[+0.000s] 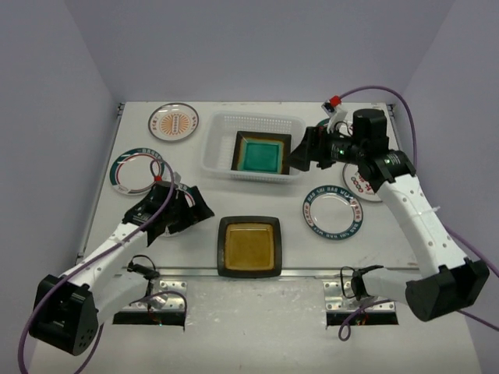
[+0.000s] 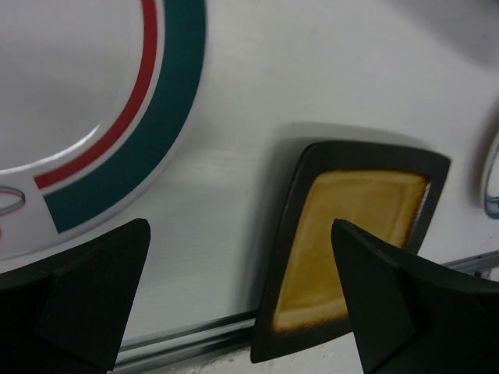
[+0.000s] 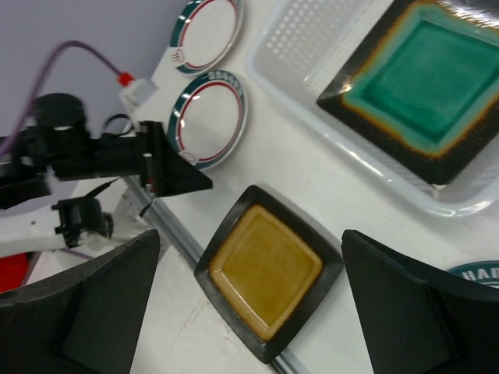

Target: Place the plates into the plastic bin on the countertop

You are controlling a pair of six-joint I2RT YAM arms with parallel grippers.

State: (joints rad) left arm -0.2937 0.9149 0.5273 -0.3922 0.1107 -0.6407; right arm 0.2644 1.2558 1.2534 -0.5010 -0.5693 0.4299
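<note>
The amber square plate [image 1: 249, 245] was found on the surface [image 1: 394, 234], and the teal square plate [image 1: 261, 153] was seen flat in the plastic bin [image 1: 212, 152]. The left pincer [image 1: 195, 214] and right pincer [image 1: 301, 156] were held open and empty. The amber rim should be straddled squarely before closing.

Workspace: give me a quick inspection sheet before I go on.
Surface: countertop off-white, metal rail at near edge.
Job's things: teal square plate lies in the plastic bin; amber square plate and round plates lie outside it.
Clutter: nothing seen.
Grippers: left pincer open, empty, low beside amber square plate; right pincer open, empty, by the bin's right end.
Cables: purple cables loop along both arms.
Surroundings: plain pale walls.
</note>
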